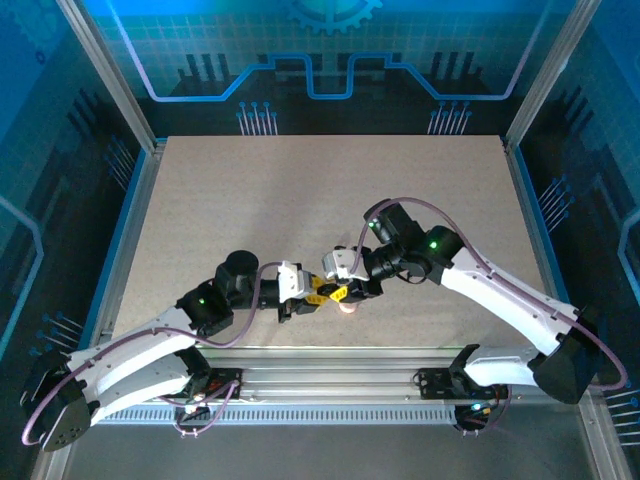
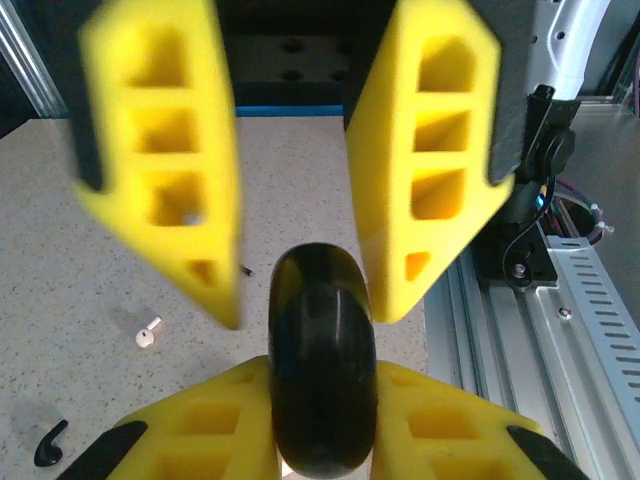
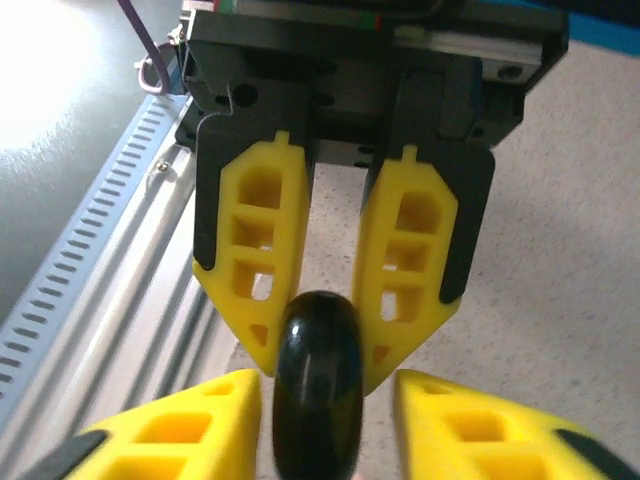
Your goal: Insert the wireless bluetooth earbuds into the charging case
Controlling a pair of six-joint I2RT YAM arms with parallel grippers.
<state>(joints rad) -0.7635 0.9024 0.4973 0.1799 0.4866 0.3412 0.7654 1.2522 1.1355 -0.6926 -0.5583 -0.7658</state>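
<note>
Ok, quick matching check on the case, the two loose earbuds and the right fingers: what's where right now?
1. black case
2. pale earbud
3. black earbud
4. right fingers

A. on the table, lower-left corner of the left wrist view
B. spread apart, either side of the case
C. on the table, higher up in that view
D. pinched between the left fingers

Pairs: 1-D, 2-C, 3-A, 4-B

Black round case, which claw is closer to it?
Left. The left claw is shut on the black case, pinching both sides. The right claw faces it from the other side, open, fingers straddling it without gripping.
</note>
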